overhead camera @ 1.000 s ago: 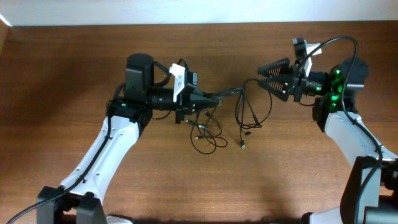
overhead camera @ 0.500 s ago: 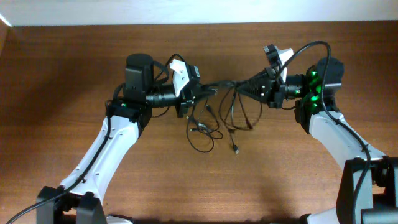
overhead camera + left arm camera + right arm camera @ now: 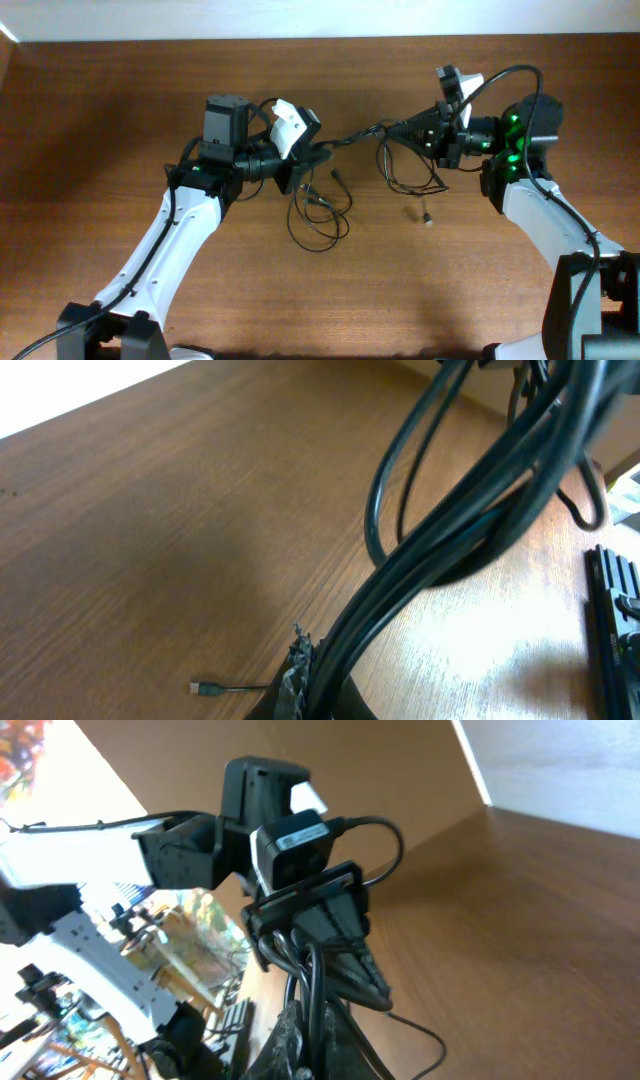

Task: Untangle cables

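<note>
The cables [image 3: 355, 133] are thin black cords pulled into a strand between my two grippers above the brown table. My left gripper [image 3: 318, 156] is shut on one end of the bundle, and loose loops [image 3: 320, 215] lie below it. My right gripper [image 3: 402, 131] is shut on the other end; more loops [image 3: 405, 172] hang beneath it, with a small plug [image 3: 427, 218] dangling above the wood. In the left wrist view the cables [image 3: 450, 510] run up and right out of my left gripper [image 3: 312, 690]. In the right wrist view the cables [image 3: 316, 982] leave my right gripper [image 3: 318, 1045] toward the left arm.
A stray plug end [image 3: 207, 687] lies on the table [image 3: 120, 120] beside the left fingers. The left arm's camera housing [image 3: 290, 845] faces the right wrist at close range. A pale wall edge [image 3: 320, 18] runs along the table's far side.
My right gripper moved left to the cables and shut on them, having been open a second ago. The loops and plug under it have shifted right. The left gripper stayed shut on the bundle.
</note>
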{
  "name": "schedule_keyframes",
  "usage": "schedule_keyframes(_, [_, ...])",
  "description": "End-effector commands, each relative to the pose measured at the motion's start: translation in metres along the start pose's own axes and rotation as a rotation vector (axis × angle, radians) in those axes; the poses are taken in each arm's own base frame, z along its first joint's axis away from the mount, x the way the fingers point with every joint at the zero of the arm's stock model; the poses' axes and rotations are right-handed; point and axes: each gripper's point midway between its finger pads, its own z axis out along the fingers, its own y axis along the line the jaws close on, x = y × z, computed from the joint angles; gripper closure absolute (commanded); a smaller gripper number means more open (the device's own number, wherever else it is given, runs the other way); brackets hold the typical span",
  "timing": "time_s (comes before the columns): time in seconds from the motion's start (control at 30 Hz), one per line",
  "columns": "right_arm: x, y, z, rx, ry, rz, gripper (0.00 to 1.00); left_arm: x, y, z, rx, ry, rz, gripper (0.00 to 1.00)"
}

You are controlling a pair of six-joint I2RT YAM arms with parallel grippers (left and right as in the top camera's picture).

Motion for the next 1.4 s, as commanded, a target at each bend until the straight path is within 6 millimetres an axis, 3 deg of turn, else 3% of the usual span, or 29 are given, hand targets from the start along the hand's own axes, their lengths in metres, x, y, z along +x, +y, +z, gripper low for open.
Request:
schedule_keyframes(0.0, [-0.014, -0.004, -0.011, 0.046, -0.036, -0.046, 0.96, 0.0, 0.011, -0.007, -0.067, 0.014, -0.002, 1.0])
schedule_keyframes(0.03, [-0.014, -0.004, -0.011, 0.046, -0.036, -0.045, 0.93, 0.0, 0.011, -0.007, -0.067, 0.014, -0.002, 1.0])
schedule_keyframes(0.1, [-0.014, -0.004, -0.011, 0.046, -0.036, -0.045, 0.76, 0.0, 0.011, -0.007, -0.067, 0.014, -0.002, 1.0])
schedule_keyframes(0.17, [-0.014, -0.004, -0.011, 0.046, -0.036, -0.045, 0.96, 0.0, 0.011, -0.007, -0.066, 0.014, -0.003, 1.0])
schedule_keyframes(0.27, [-0.015, -0.005, -0.011, 0.048, -0.038, -0.045, 0.96, 0.0, 0.01, -0.007, -0.066, 0.014, -0.002, 1.0])
schedule_keyframes(0.3, [-0.015, -0.004, -0.01, 0.047, -0.037, -0.045, 0.81, -0.001, 0.008, -0.006, -0.056, 0.01, 0.0, 1.0])
schedule_keyframes(0.33, [-0.015, -0.004, -0.01, 0.047, -0.037, -0.046, 0.53, -0.006, 0.001, -0.006, -0.009, -0.015, 0.01, 1.0])
schedule_keyframes(0.4, [-0.014, -0.004, -0.01, 0.047, -0.036, -0.073, 0.33, -0.024, -0.024, -0.009, 0.138, -0.103, 0.057, 1.0])
schedule_keyframes(0.53, [-0.014, -0.005, -0.01, 0.051, -0.033, -0.23, 0.24, -0.049, -0.065, -0.024, 0.388, -0.236, 0.154, 1.0])
schedule_keyframes(0.67, [-0.017, -0.007, -0.011, 0.067, -0.044, -0.257, 0.25, -0.051, -0.073, -0.029, 0.442, -0.255, 0.165, 1.0])
schedule_keyframes(0.7, [-0.017, -0.007, -0.011, 0.067, -0.043, -0.257, 0.32, -0.051, -0.073, -0.029, 0.442, -0.255, 0.165, 1.0])
schedule_keyframes(0.8, [-0.016, -0.007, -0.011, 0.065, -0.042, -0.253, 0.81, -0.051, -0.073, -0.029, 0.44, -0.256, 0.165, 1.0])
schedule_keyframes(0.87, [-0.014, -0.004, -0.01, 0.049, -0.03, -0.252, 0.96, -0.052, -0.073, -0.029, 0.439, -0.26, 0.175, 1.0])
schedule_keyframes(0.93, [-0.011, -0.003, -0.01, 0.036, -0.02, -0.246, 0.96, -0.053, -0.072, -0.029, 0.433, -0.264, 0.186, 1.0])
schedule_keyframes(0.97, [-0.01, -0.002, -0.01, 0.03, -0.016, -0.24, 0.7, -0.053, -0.07, -0.028, 0.422, -0.263, 0.189, 1.0])
schedule_keyframes(1.0, [-0.01, -0.002, -0.01, 0.029, -0.014, -0.232, 0.57, -0.054, -0.068, -0.027, 0.406, -0.261, 0.191, 1.0])
schedule_keyframes(1.07, [-0.009, -0.002, -0.01, 0.028, -0.014, -0.232, 0.36, -0.051, -0.058, -0.022, 0.346, -0.239, 0.177, 1.0])
schedule_keyframes(1.1, [-0.009, -0.002, -0.01, 0.029, -0.014, -0.233, 0.3, -0.044, -0.047, -0.017, 0.277, -0.201, 0.141, 1.0])
schedule_keyframes(1.2, [-0.009, -0.002, -0.01, 0.028, -0.013, -0.232, 0.26, -0.031, -0.035, -0.012, 0.209, -0.139, 0.076, 1.0])
schedule_keyframes(1.3, [-0.009, -0.002, -0.01, 0.027, -0.012, -0.232, 0.26, -0.035, -0.034, -0.012, 0.203, -0.155, 0.101, 1.0])
schedule_keyframes(1.37, [-0.008, -0.001, -0.01, 0.017, -0.006, -0.232, 0.28, -0.046, -0.045, -0.016, 0.264, -0.205, 0.153, 1.0])
